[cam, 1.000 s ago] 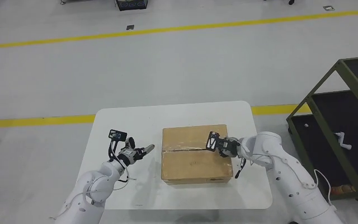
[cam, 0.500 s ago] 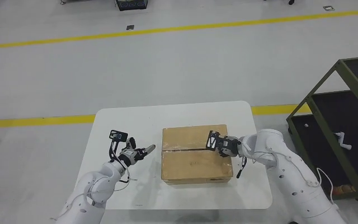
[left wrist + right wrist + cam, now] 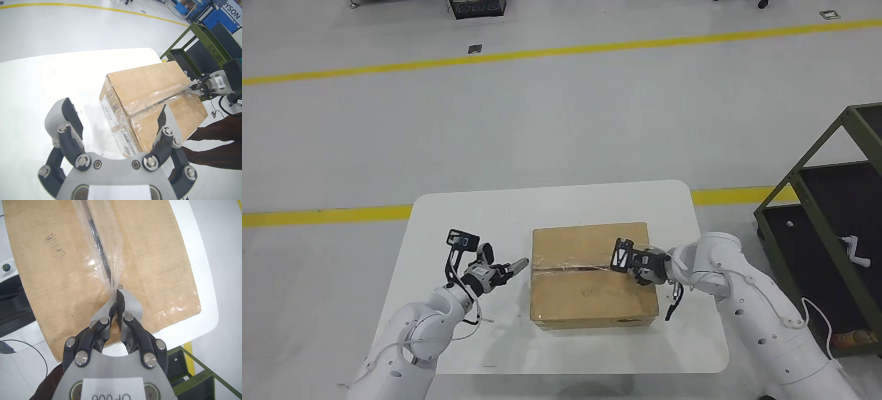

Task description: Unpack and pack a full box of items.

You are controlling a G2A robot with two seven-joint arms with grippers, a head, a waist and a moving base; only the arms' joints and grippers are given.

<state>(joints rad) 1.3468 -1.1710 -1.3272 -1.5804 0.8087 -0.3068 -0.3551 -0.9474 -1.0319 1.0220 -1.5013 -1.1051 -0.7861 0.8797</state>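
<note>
**Item: box [image 3: 592, 290].** Cardboard, closed, flat on the table [image 3: 462, 225], between the two grippers. Its lid faces up.

**Change noted.**
- Left gripper [image 3: 514, 266]: over the last second it has edged toward the box's near end. It now hangs just short of that end, off the cardboard, with jaws wide apart and empty.
- Right gripper [image 3: 117, 298]: it has barely shifted, perhaps slightly inward over the lid. Its fingers are pinched together on the end of the clear tape [image 3: 105, 256].
- Box: unmoved on the table.

**Reading.** The job seems to be at the unsealing stage. The flaps are down and nothing has been taken out. The left arm's approach looks like a move to brace the box while the right peels the tape, though that is a guess.

**Tape.** A strip along the lid's centre seam. Just ahead of the right fingertips it stands up off the cardboard in a creased ridge. Farther off, toward the left gripper, it appears to lie flat and wrap down over the end face. A dark line of seam shows beneath the lifted part.

**Orientation.**
- Long axis: runs from one gripper to the other, and the seam follows it.
- Labelled short end: faces the left gripper.
- Opposite short end: lies under the right gripper's wrist.
- Attitude: level, not tilted.

**Nearby.** A green rack [image 3: 832, 210] stands beyond the right gripper, well apart from the box.
</note>
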